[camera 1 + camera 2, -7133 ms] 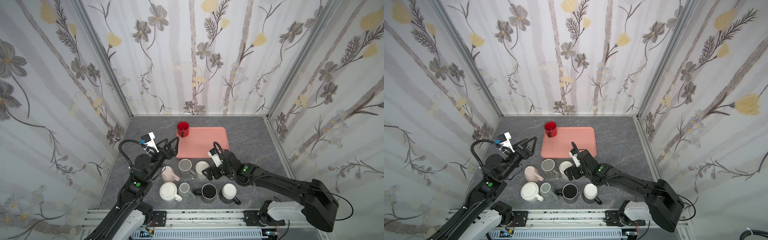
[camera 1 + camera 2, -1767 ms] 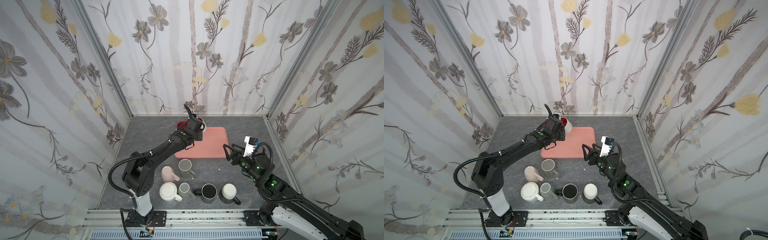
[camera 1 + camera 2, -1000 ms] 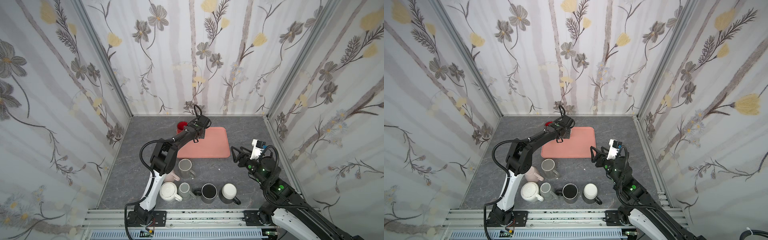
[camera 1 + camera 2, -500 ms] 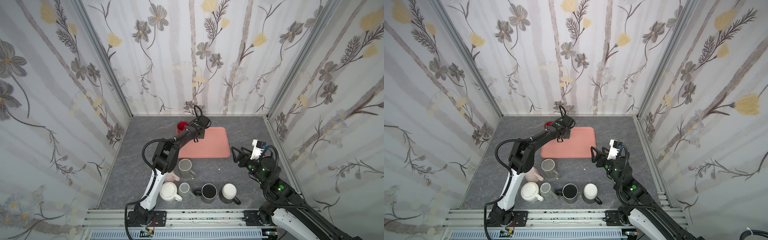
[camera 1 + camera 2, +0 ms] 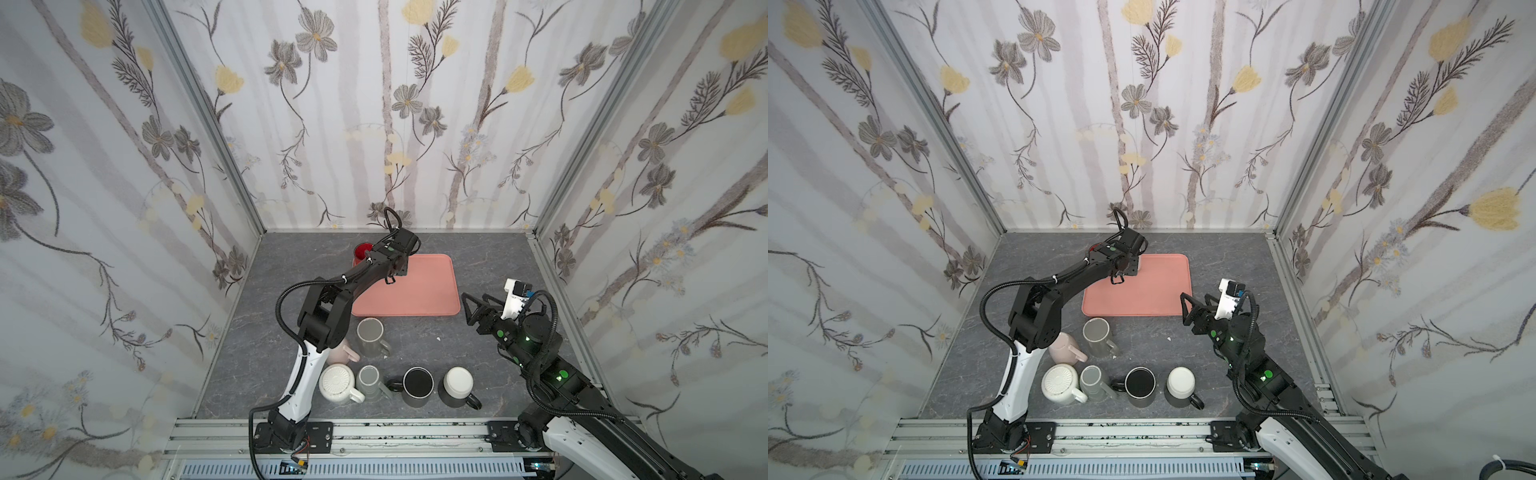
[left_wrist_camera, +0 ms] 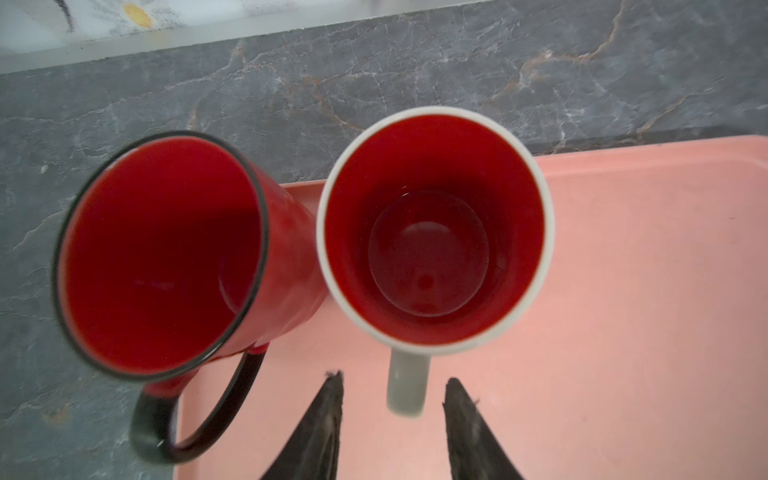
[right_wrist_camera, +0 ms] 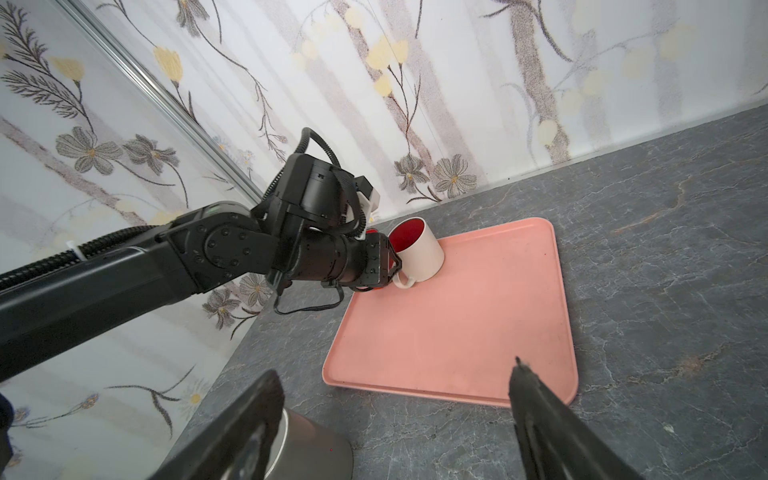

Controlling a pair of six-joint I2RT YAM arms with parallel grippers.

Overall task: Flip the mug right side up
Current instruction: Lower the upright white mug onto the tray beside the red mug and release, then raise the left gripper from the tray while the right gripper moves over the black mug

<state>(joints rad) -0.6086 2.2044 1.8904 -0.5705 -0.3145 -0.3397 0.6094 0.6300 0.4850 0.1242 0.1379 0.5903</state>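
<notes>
Flowered walls close in a grey marble worktop [image 5: 478, 257]. Lowest in both top views stands a row of mugs [image 5: 417, 383], some of them bottom up. Above them, at the right, the right tool [image 5: 465, 308] hovers with its jaws spread wide and nothing between them, short of the pink tray [image 5: 424, 291].

At the tray's upper left corner, under the left arm, the white mug [image 6: 432, 232] stands mouth up, its red inside showing, with a red mug [image 6: 166, 257] just beside it. The left tool [image 6: 395, 377] is released: its jaws stand apart on either side of the white handle [image 6: 407, 386], a gap on each side.

This mug looks turned and set down, so the step in hand is letting go. The next move calls for the left tool to back straight off the handle without hooking it or nudging the red mug.
</notes>
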